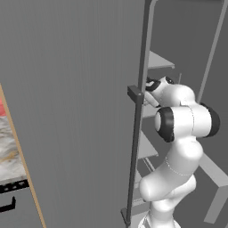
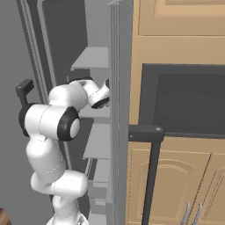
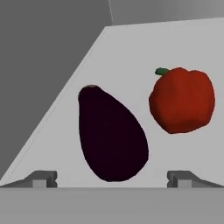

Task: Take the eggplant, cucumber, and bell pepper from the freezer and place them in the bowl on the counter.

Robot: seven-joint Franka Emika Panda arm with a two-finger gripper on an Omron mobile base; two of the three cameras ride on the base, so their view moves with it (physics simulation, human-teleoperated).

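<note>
step: reaching for eggplant (image 3: 111, 135) on freezer shelf (image 3: 144, 48) | gripper (image 3: 112, 178) spread wide, empty | bell pepper (image 3: 183, 100) beside | next: advance, straddle eggplant, close

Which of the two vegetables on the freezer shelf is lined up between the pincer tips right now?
The eggplant, the dark purple oblong one, sits centred between the tips. The red bell pepper lies off to the side, above one tip.

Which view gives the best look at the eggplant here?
The hand view: the eggplant lies whole on the light shelf, between the open hand's fingertips, with the bell pepper beside it. In both base views the arm reaches into the freezer, and I cannot make the eggplant out there.
</note>
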